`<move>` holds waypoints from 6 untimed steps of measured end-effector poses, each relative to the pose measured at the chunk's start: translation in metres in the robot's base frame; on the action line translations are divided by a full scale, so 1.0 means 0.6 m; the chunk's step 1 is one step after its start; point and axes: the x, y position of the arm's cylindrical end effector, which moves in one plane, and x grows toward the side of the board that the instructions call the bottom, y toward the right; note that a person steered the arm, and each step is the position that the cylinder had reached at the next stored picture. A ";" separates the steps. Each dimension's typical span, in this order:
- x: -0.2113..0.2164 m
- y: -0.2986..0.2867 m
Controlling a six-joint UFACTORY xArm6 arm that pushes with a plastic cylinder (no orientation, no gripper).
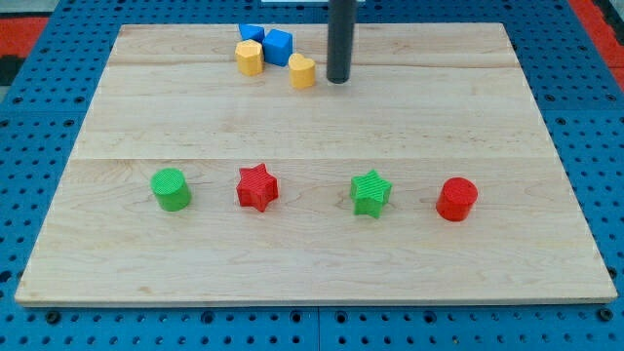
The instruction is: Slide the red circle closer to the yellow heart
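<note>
The red circle point(456, 199) sits toward the view's lower right on the wooden board point(312, 244). The yellow heart point(302, 71) sits near the view's top, left of centre. My tip point(338, 80) stands just right of the yellow heart, close to it, and far above and left of the red circle. The rod runs up out of the view's top.
A yellow hexagon point(250, 57), a blue block point(252, 34) and a blue cube point(278, 46) cluster left of the heart. A green circle point(171, 189), red star point(257, 187) and green star point(370, 192) lie in a row left of the red circle.
</note>
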 end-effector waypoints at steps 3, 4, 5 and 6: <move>0.040 0.012; 0.115 0.093; 0.170 0.150; 0.218 0.225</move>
